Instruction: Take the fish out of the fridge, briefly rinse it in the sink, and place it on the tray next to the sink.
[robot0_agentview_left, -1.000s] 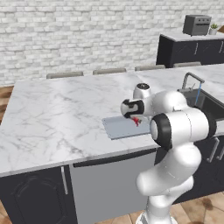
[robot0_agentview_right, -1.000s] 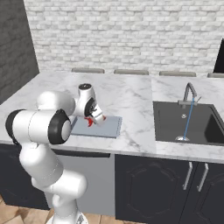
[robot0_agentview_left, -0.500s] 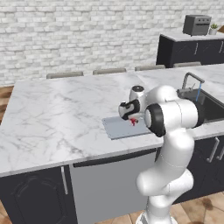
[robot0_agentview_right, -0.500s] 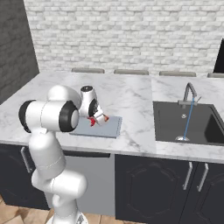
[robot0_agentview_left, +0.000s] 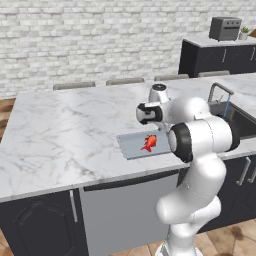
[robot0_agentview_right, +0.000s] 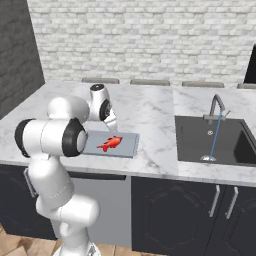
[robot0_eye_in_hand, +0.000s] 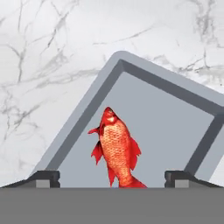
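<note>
Gripper state: jaws spread wide, nothing held. In the hand view the two dark fingertips stand well apart at the bottom edge, one on each side of the fish's tail, with clear space between each tip and the fish.

Fish: lying flat on the tray floor, directly beneath the gripper and between the lines of its two tips. The head points away from the gripper toward the tray's far corner; the tail runs back toward the gripper, its end cut off at the bottom of the hand view. No contact with either tip is visible. From the left base view the fish sits just below the hand; from the right base view it lies just below and in front of the finger ends.

Tray: under the gripper on the white marble counter, turned at an angle to the hand, rim unbroken where visible. Fish is inside the rim, apart from the walls.

Sink: well off to the gripper's side in the right base view, with a thin stream of water falling from the faucet into the basin
</note>
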